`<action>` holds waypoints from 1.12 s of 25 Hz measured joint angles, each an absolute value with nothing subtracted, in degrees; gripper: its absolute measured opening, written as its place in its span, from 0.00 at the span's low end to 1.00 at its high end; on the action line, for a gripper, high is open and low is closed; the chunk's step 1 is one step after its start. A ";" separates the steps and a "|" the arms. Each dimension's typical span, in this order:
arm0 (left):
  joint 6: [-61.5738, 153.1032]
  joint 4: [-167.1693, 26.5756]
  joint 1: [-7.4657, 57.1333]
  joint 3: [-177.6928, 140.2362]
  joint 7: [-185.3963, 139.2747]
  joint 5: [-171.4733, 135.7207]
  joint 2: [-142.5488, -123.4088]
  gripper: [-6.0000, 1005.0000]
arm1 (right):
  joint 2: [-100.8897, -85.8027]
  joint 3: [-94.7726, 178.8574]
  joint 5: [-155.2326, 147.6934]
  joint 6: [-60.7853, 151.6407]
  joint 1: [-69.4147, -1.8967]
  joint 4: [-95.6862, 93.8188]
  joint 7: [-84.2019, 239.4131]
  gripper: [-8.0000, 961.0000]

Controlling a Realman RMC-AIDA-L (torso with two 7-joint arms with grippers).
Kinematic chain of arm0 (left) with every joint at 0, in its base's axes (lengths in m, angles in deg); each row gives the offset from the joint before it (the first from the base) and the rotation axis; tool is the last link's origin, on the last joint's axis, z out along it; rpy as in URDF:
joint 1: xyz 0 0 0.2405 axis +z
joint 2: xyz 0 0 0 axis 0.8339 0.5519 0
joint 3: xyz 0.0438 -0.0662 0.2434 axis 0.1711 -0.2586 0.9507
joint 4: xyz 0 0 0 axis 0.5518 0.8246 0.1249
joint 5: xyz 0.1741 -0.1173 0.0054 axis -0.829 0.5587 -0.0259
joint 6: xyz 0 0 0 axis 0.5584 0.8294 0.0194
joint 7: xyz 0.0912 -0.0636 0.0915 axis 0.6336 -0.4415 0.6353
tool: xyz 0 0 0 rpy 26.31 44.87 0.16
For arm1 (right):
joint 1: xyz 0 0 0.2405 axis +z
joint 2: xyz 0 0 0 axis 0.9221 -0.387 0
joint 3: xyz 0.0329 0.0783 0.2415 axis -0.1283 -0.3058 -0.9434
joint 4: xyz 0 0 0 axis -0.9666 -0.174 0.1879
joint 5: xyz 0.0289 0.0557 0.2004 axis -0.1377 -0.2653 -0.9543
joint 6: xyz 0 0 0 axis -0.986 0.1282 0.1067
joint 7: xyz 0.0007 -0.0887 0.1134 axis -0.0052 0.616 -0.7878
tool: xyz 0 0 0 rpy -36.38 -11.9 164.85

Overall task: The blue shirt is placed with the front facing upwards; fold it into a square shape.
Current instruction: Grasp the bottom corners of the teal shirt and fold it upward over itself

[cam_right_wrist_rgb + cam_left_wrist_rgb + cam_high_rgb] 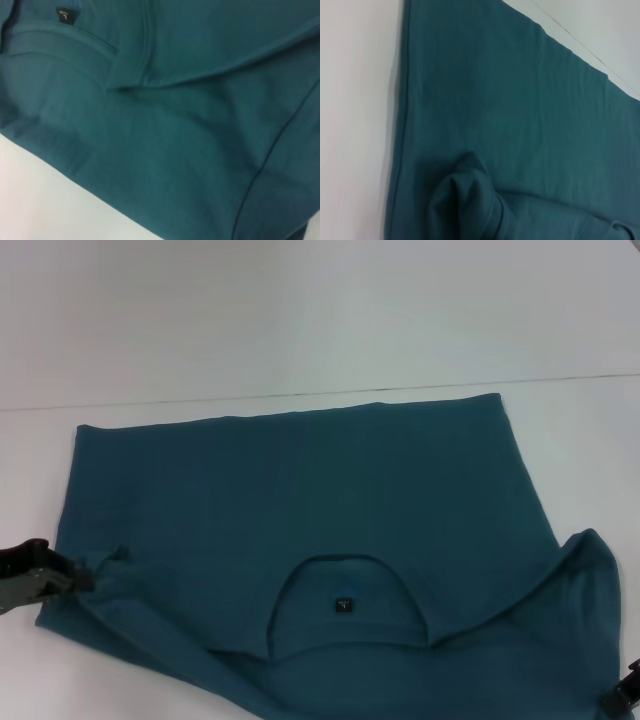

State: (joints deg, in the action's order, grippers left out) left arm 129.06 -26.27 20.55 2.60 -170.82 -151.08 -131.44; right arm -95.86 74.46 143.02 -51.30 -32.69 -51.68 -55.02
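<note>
The blue shirt (320,500) lies spread across the middle of the white table (300,310), its straight hem toward the far edge and its round collar (345,605) toward the near edge, plain teal cloth facing up. No lettering shows on the upturned side.

At the table's left edge, the left gripper (80,578) pinches a bunched fold of the shirt's near left corner, its jaws pressed onto the cloth; the fabric there rises into a small peak and pulls a crease toward the collar. The left wrist view shows that gathered hump of cloth (465,200) standing up from the flat fabric, beside the shirt's long straight side seam.

In the middle, a small dark label (345,605) sits inside the collar opening, also visible in the right wrist view (64,15).

At the near right corner of the table, the shirt's right shoulder and sleeve (585,580) are lifted and folded inward. The right gripper (625,695) shows only as a dark sliver at that corner, touching the cloth; whether its jaws are spread or pressed together cannot be told.
</note>
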 joint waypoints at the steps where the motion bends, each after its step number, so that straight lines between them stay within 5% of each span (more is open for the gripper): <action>1: 129.17 -26.27 20.58 2.60 -170.71 -151.08 -131.44 0.03 | -95.75 74.42 142.91 -51.30 -32.79 -51.70 -55.02 0.08; 17: 142.76 -20.82 24.74 2.17 -164.85 -149.59 -133.04 0.03 | -92.63 66.35 142.62 -57.64 -33.49 -52.73 -50.54 0.08; 28: 141.13 -20.82 22.80 2.40 -166.44 -146.35 -132.08 0.03 | -89.31 62.38 134.17 -53.83 -32.62 -52.73 -52.82 0.06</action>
